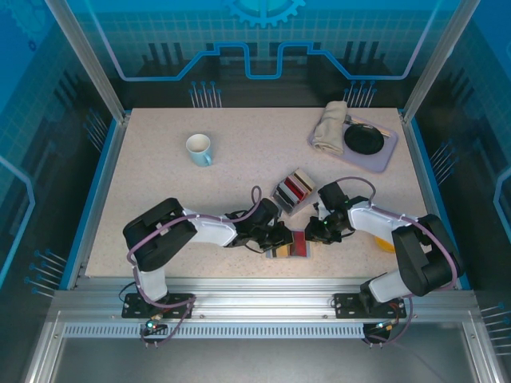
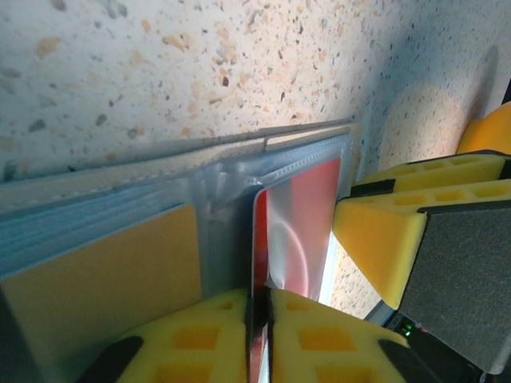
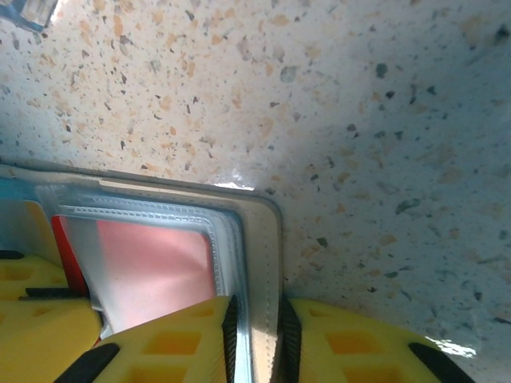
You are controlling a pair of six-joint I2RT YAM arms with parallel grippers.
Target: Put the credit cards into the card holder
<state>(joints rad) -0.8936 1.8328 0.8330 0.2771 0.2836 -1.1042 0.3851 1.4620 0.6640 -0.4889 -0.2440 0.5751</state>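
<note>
**Both claws clamped at the card holder (image 3: 263,231)**

Nearest us, the left claw (image 2: 259,307) pinches a red card (image 2: 299,215) edge-on, the card partly inside the holder's clear sleeve; the right claw (image 3: 255,323) nips the holder's beige edge. The holder lies open on the table (image 1: 160,159). Beyond it we see a tray (image 1: 382,158), fanned cards (image 1: 294,191) and a mug (image 1: 199,149).

Black-and-white arms (image 1: 209,230), lilac cables (image 1: 257,194), yellow honeycombed fingers (image 2: 192,335) (dark-edged)
</note>
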